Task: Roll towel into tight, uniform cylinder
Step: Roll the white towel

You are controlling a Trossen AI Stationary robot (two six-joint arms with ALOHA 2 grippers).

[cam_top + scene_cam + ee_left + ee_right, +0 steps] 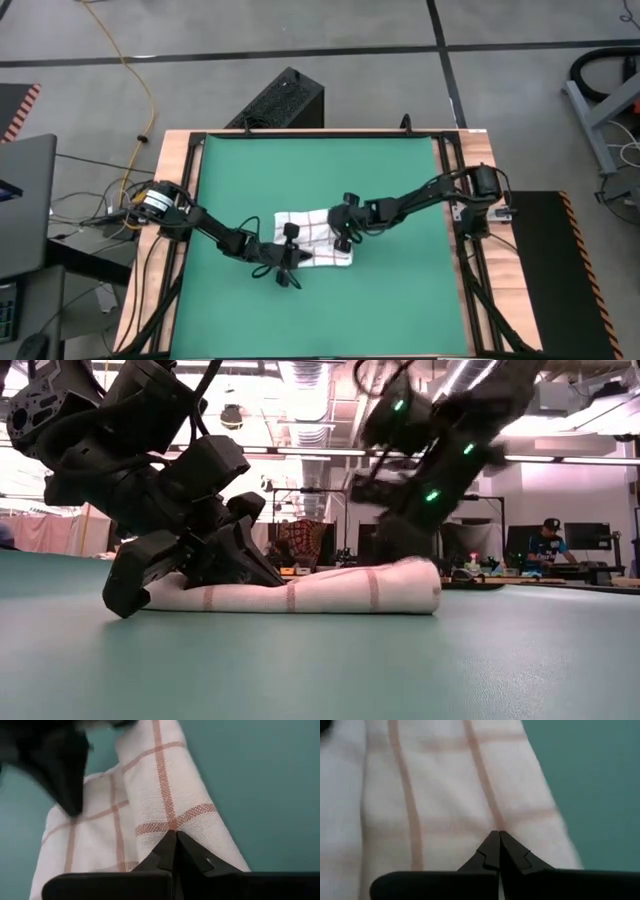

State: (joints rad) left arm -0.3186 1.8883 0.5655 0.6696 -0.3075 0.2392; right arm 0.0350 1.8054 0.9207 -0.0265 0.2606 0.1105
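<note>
Now, Left Arm Presses the Towel

Both sets of jaws are pinched shut, tips meeting on the cloth, holding nothing. Our left gripper bears on the towel at its near edge; our right gripper sweeps quickly over its right part. The towel lies folded flat mid green mat. We judge even, matched pressure is still needed for a uniform cylinder. Nothing else lies on the mat; only the crowded arms hamper each other.
</note>
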